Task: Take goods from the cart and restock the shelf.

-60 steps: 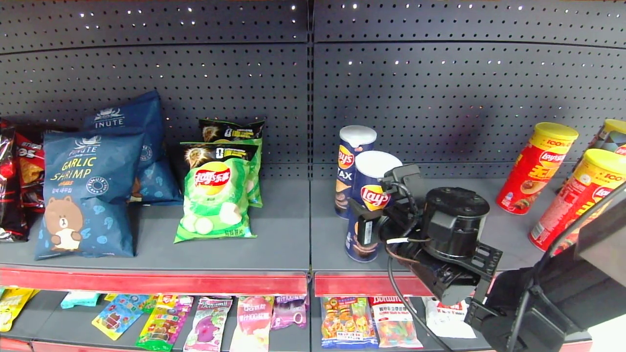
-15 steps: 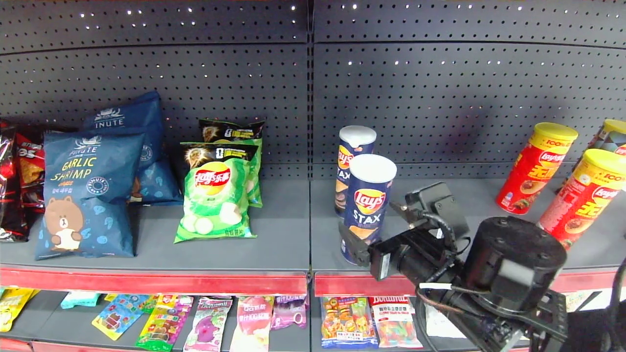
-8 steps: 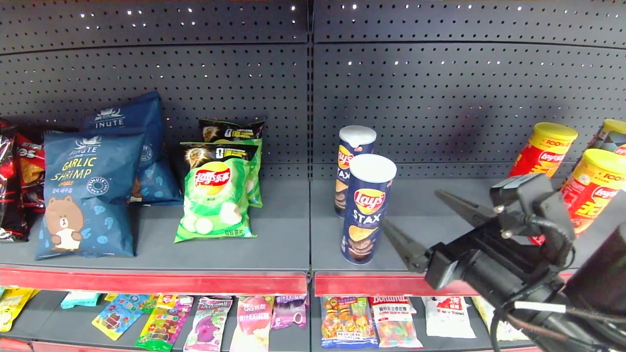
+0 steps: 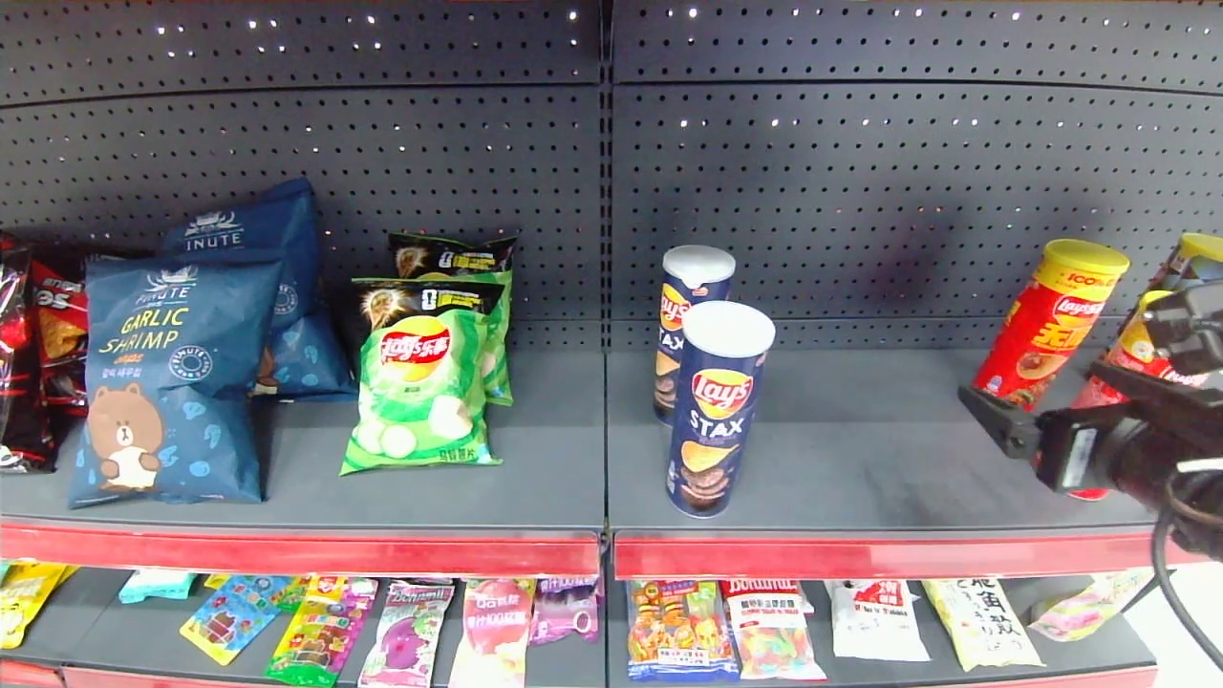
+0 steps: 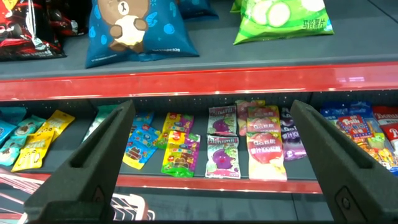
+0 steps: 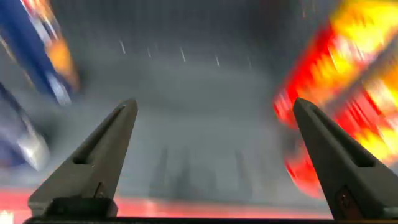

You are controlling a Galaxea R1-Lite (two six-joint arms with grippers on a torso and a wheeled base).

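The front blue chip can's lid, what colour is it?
The lid is white; the head view shows it best.

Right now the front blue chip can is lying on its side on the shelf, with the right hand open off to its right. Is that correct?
Not quite. The head view shows the front blue chip can standing upright on the shelf, not lying on its side. The rest holds: the right hand is open, off to the can's right.

Bright light, soft shelf (image 4: 860, 478) shadows
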